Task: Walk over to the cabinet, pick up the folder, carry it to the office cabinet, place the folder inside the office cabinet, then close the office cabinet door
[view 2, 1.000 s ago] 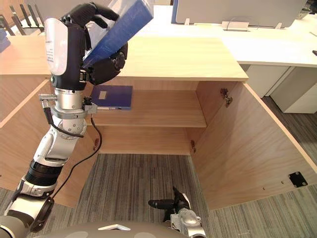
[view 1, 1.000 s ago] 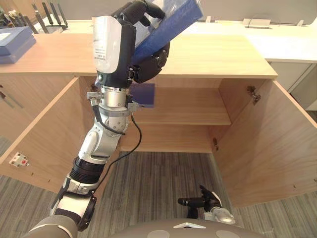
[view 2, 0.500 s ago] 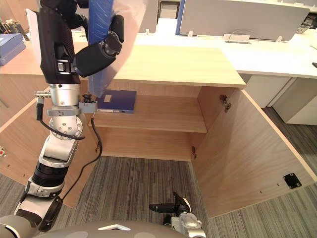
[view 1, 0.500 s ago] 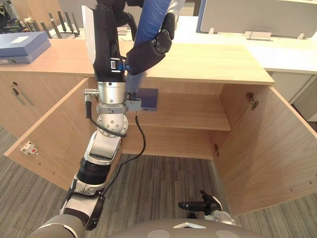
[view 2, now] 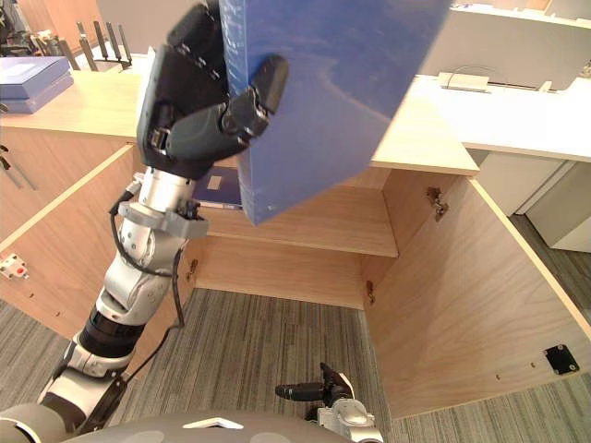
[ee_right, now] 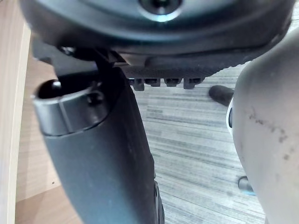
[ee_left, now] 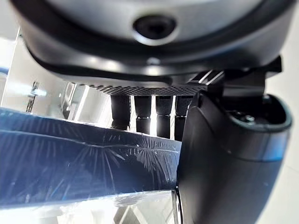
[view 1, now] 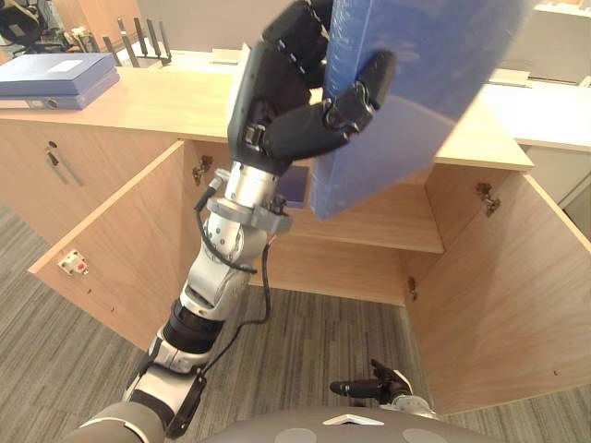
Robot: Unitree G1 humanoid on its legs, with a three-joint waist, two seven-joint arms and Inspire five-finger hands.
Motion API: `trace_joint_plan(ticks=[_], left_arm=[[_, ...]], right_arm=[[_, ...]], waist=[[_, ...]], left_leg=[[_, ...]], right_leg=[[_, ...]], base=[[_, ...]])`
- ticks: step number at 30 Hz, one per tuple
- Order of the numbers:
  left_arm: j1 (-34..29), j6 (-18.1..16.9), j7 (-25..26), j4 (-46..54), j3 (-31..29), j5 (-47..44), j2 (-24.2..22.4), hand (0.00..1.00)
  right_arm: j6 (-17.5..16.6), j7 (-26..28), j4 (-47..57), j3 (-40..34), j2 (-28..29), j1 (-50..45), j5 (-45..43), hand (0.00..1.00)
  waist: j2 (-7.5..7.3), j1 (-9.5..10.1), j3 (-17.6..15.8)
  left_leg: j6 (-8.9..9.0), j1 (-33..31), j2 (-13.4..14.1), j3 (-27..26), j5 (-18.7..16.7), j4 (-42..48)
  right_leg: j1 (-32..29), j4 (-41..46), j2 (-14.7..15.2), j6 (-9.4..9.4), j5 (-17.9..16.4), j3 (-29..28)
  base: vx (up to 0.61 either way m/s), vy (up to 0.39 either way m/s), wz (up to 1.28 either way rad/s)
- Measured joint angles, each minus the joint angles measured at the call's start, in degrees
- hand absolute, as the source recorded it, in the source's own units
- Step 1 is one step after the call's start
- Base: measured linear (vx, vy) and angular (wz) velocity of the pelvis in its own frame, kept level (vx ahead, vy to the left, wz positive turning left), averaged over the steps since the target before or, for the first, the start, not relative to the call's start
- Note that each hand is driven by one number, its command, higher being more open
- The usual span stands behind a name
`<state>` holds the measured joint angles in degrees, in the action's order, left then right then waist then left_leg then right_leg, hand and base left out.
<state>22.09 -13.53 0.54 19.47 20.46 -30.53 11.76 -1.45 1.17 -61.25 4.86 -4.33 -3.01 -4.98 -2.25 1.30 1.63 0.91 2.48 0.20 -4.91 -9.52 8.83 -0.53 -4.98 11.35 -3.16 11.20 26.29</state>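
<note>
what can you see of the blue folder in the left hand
A flat, stiff-looking blue folder with a glossy surface, as if wrapped in clear film. It is held high and tilted in front of the open cabinet, one corner pointing down. The left hand pinches its edge, thumb on one face and fingers on the other. Its upper part runs out of view.

Setting: office. Evidence: a low light-wood storage cabinet (view 1: 499,295) with both doors swung open and one shelf inside. Grey striped carpet (view 2: 277,341). Blue box files (view 1: 55,76) lie flat on the countertop, near a black file rack (view 1: 138,39). White desk (view 2: 526,120) backed by a grey partition screen (view 2: 517,46).
</note>
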Motion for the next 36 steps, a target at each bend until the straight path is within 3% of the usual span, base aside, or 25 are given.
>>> trace_joint_plan(ticks=[9,20,27,36], left_arm=[[-4.83,2.81,-6.66,0.67,2.99,-7.32,2.88,0.00],[-12.39,4.88,-8.87,-3.17,4.32,-5.22,4.92,0.00],[-20.28,5.53,-5.73,-17.83,-0.72,4.82,4.90,0.00],[-22.81,6.24,-0.96,-25.22,-13.12,12.42,4.53,0.00]], right_arm=[[0.00,0.73,-2.08,0.33,-0.49,0.66,0.01,1.00],[-0.11,1.05,-3.63,1.84,-0.75,1.61,0.01,1.00],[-0.19,1.21,-3.05,2.53,-1.18,1.86,0.02,1.00],[-0.17,1.12,-1.23,1.85,-1.59,1.73,0.02,1.00]], waist=[[1.00,0.00,0.96],[0.92,0.02,0.74],[0.77,-0.29,-0.79],[1.32,-0.68,-2.57]], left_leg=[[0.21,0.13,0.59,-0.25,0.01,0.20],[0.37,1.79,0.63,-1.27,-0.03,-0.12],[1.16,3.01,1.04,-2.30,-1.02,-0.14],[1.09,4.15,1.67,-2.59,-0.96,-1.31]], right_leg=[[0.16,0.00,-0.55,0.18,-0.13,-0.27],[1.02,-0.01,-0.74,0.22,-0.09,-1.44],[1.62,-0.03,-1.59,0.08,-0.70,-2.56],[1.93,-0.02,-2.44,0.25,-0.95,-2.81]], base=[[-0.03,-0.003,-0.01],[-0.01,0.008,-0.05],[-0.02,-0.007,-0.09],[0.03,0.005,-0.03]])
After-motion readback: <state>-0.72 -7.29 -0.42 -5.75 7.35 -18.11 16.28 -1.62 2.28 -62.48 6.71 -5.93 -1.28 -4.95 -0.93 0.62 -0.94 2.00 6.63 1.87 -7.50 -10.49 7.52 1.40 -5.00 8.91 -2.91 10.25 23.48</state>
